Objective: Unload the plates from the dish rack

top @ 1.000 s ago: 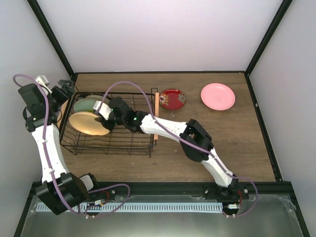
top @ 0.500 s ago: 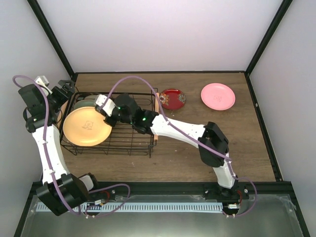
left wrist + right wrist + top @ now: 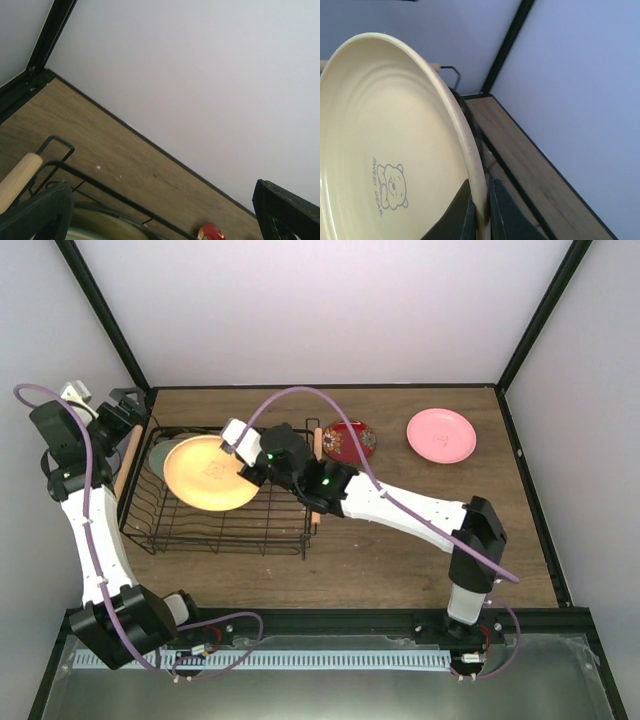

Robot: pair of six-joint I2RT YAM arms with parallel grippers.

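The yellow plate (image 3: 210, 472) could slip or swing, because the right gripper (image 3: 246, 453) pinches only its thin rim at the plate's 3 o'clock edge. It may also knock the wires of the dish rack (image 3: 215, 535). The plate is glossy, with a small bear print (image 3: 390, 186). It hangs tilted over the rack, at 10 o'clock on the table (image 3: 400, 560). The left gripper (image 3: 127, 412) is spread and holds nothing.
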